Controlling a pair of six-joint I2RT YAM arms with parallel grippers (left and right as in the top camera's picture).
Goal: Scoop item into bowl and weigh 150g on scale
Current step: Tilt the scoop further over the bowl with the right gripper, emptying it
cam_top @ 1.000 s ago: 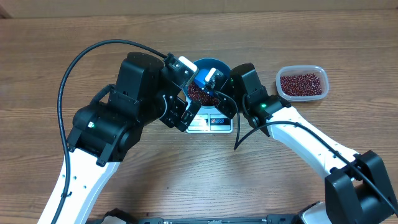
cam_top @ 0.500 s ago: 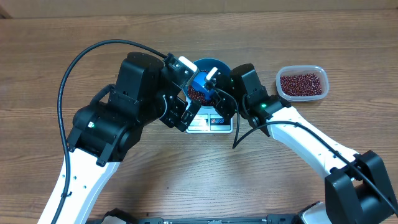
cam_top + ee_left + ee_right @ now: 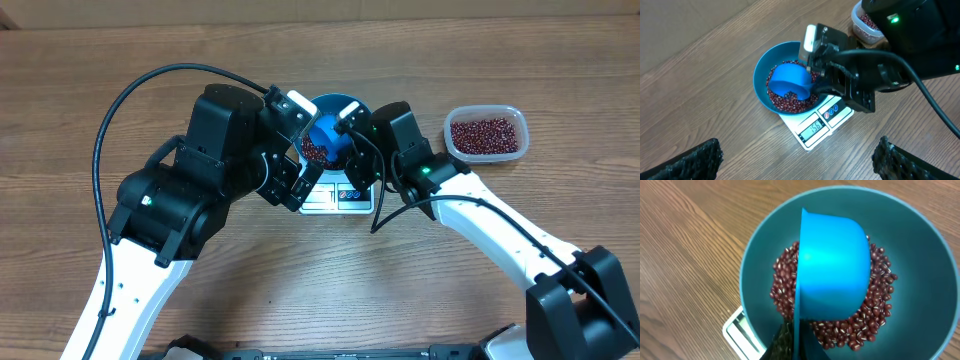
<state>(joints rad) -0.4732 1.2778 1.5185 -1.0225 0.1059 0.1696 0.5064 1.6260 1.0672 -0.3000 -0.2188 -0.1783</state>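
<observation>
Bowl: the blue bowl (image 3: 760, 82) sits on the white scale (image 3: 816, 131), which rests on the table (image 3: 80, 60).
Beans: a layer of red-brown beans (image 3: 786, 104) covers the bowl's bottom; more lie in the clear tub (image 3: 486, 133) well off to the side.
Scoop: the blue scoop (image 3: 787, 80) is tipped over inside the bowl, right above the beans.
Right gripper (image 3: 342, 124): jaws clamped on the scoop's handle.
Left gripper (image 3: 795, 162): jaws wide apart, empty, hovering near the scale.
Display: digits lit, too small to read surely.
Progress: scooping well advanced; what remains is trimming to target weight.
</observation>
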